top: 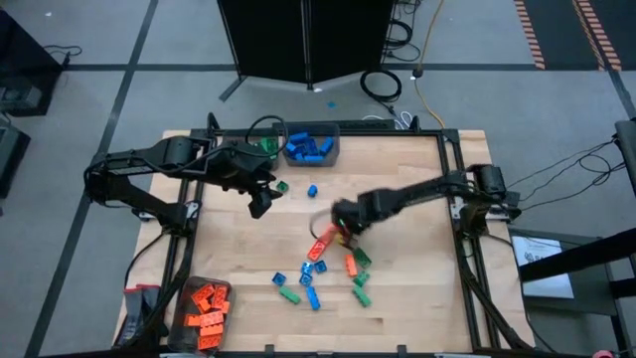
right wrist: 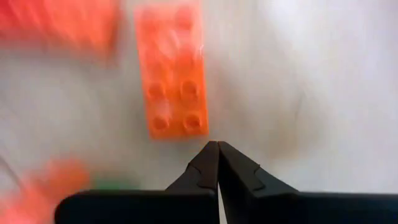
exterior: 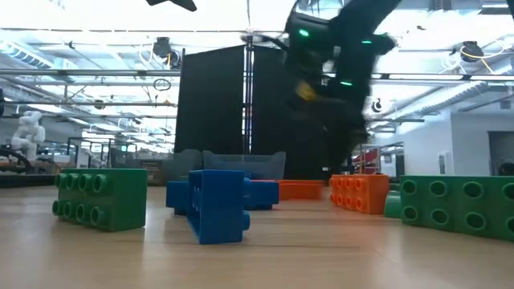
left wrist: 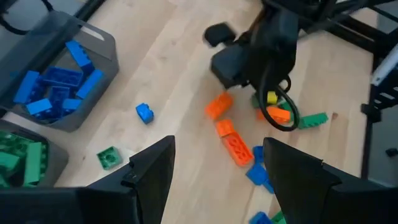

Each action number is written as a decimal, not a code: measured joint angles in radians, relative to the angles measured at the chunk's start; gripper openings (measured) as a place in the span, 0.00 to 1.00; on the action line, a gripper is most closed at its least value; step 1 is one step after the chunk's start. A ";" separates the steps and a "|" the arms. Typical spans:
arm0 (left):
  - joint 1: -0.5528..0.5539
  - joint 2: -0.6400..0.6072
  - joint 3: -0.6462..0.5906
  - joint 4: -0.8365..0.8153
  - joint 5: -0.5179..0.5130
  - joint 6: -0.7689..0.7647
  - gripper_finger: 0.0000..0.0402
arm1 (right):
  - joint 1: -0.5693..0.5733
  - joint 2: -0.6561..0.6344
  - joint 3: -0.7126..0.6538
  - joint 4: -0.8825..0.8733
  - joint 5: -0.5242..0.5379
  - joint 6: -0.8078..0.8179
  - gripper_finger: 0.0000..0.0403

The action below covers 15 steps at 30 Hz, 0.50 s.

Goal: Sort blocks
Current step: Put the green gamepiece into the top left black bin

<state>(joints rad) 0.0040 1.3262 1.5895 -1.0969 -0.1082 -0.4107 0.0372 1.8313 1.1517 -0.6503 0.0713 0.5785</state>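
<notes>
While the table point(top: 417, 298) is ringed by a dark frame rail, its widest bare wood lies along the right side and across the near left, so both arms have room there. Three bins sit at the edges. One holding blue blocks point(top: 312, 146) stands at the far edge, and a second with green ones point(top: 264, 146) is just beside it, partly hidden under the left arm. The third point(top: 204, 308), at the near left corner, holds orange blocks.

Most loose blocks point(top: 323, 273) lie scattered near the middle, toward the near edge, in orange, green and blue. A single blue block point(top: 312, 190) and a green block point(top: 282, 186) lie apart from them, closer to the far bins.

Over the far left part of the table, the left gripper point(top: 260, 204) hangs with its fingers partly open and nothing between them, the green block just beside it below.

Pointing down at the top of the scatter is the right gripper point(top: 333, 221), its fingertips point(right wrist: 217, 149) pressed together and gripping nothing. An orange block point(right wrist: 171, 71) lies flat on the wood just past those tips, studs up, seemingly a hair short of touching, though the view is soft. More orange blocks lie close around it.
</notes>
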 joint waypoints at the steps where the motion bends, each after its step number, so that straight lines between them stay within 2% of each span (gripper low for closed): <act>1: 0.000 0.000 0.000 -0.001 -0.012 0.001 0.61 | -0.023 0.000 0.017 0.059 0.007 -0.047 0.00; 3: 0.000 0.000 0.000 -0.010 -0.044 0.006 0.61 | -0.064 0.000 0.061 0.114 0.007 -0.103 0.00; 6: 0.000 0.000 -0.006 -0.026 -0.136 0.007 0.61 | -0.099 0.000 0.163 0.055 0.012 -0.142 0.00; 11: 0.013 0.000 -0.085 -0.028 -0.287 0.006 0.61 | -0.107 -0.023 0.366 -0.191 0.049 -0.254 0.00; 15: 0.054 0.011 -0.200 0.026 -0.320 -0.005 0.61 | -0.083 -0.081 0.527 -0.411 0.099 -0.277 0.00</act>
<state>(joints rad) 0.0579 1.3376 1.3890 -1.0705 -0.4278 -0.4152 -0.0459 1.7500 1.6792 -1.0615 0.1698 0.3017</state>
